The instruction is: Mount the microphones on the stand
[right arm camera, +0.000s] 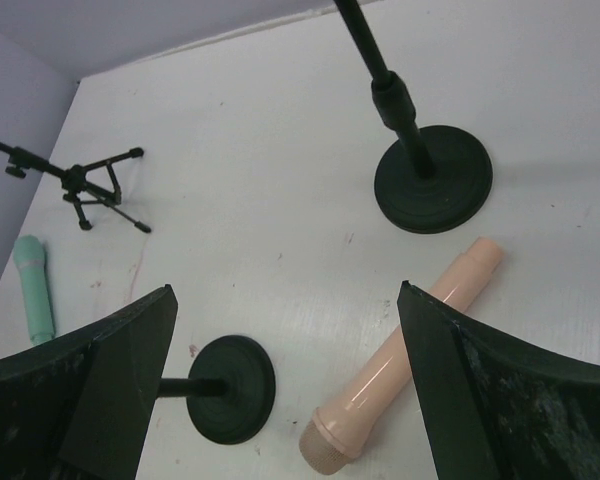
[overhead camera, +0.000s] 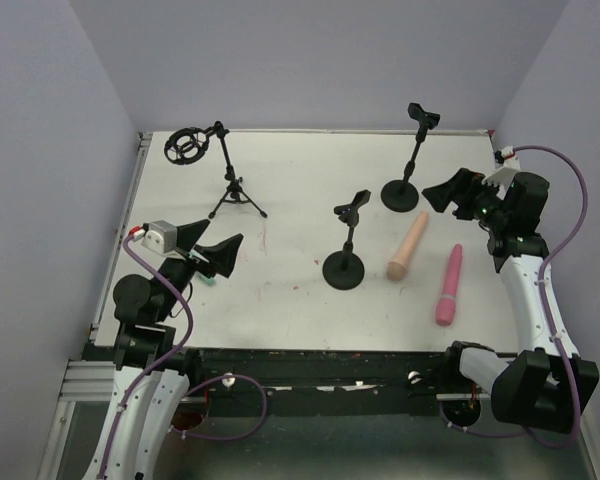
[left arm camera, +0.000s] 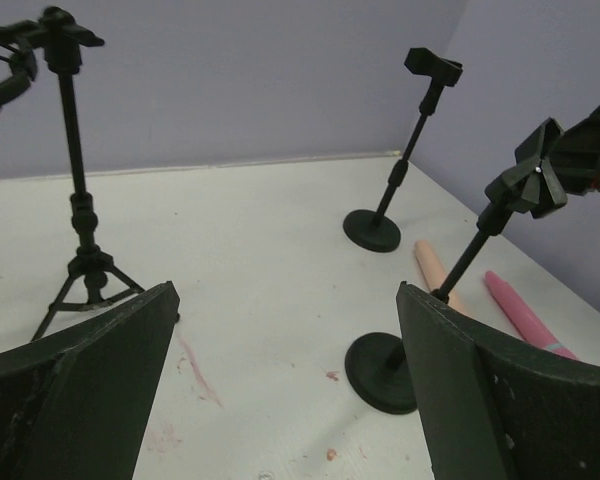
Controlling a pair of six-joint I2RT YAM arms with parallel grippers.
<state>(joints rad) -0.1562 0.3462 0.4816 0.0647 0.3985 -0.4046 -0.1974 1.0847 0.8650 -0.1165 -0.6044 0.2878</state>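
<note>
Three black stands are on the white table (overhead camera: 290, 305): a tripod stand (overhead camera: 230, 185) with a ring mount at the back left, a round-base stand (overhead camera: 345, 268) in the middle, and a taller one (overhead camera: 405, 193) behind it. The peach microphone (overhead camera: 407, 247) and the pink microphone (overhead camera: 450, 285) lie flat to the right of the middle stand. The teal microphone (right arm camera: 35, 297) lies at the left, mostly hidden under my left arm in the top view. My left gripper (overhead camera: 215, 245) is open and empty near the left edge. My right gripper (overhead camera: 450, 192) hangs open and empty above the peach microphone (right arm camera: 400, 365).
Lilac walls close the table on the left, back and right. The middle stand's base (left arm camera: 380, 372) sits just ahead of my left gripper's (left arm camera: 287, 300) right finger. Small reddish stains (left arm camera: 195, 370) mark the tabletop. The arm bases stand at the near edge.
</note>
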